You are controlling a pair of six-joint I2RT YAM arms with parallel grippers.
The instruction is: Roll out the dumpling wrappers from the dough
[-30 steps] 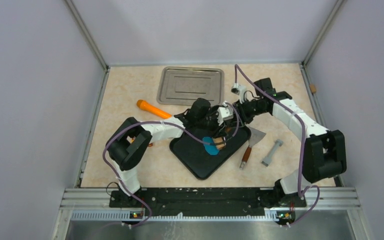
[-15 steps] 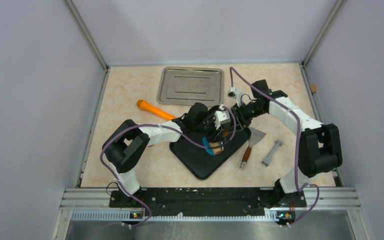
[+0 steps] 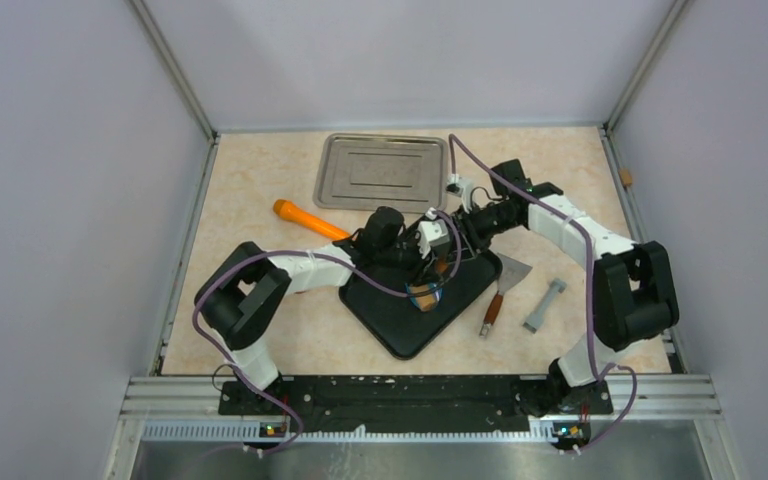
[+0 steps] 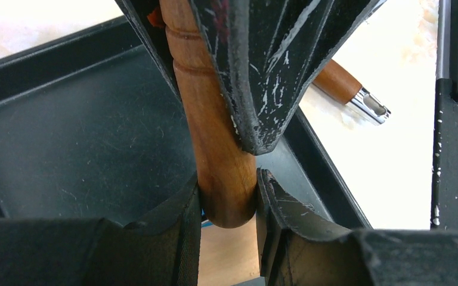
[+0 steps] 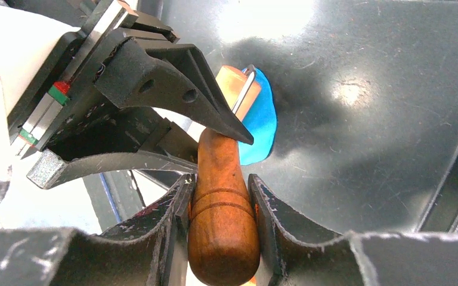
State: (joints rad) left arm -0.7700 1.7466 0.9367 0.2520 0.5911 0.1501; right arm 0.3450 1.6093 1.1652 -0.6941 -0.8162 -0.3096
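Flattened blue dough point(image 5: 263, 128) lies on the black tray point(image 3: 400, 330). A small roller point(image 5: 234, 83) with a brown wooden handle point(image 5: 222, 214) rests on it. In the top view the roller point(image 3: 424, 296) covers nearly all of the dough. My right gripper point(image 5: 222, 202) is shut on the handle's grooved end. My left gripper point(image 4: 228, 202) is shut on the same handle nearer the roller, its fingers point(image 5: 173, 83) crossing just ahead of the right one. Both grippers meet over the tray's far half point(image 3: 445, 250). The dumpling wrappers are out of view.
A steel tray point(image 3: 382, 172) sits at the back. An orange cylinder point(image 3: 305, 218) lies to the tray's left. A scraper with a wooden handle point(image 3: 500, 290) and a grey tool point(image 3: 544, 305) lie to the right of the black tray.
Both arms have shifted left and slightly nearer, carrying the roller over the blue dough. The dough showed as a round patch a second ago; now it is almost covered.
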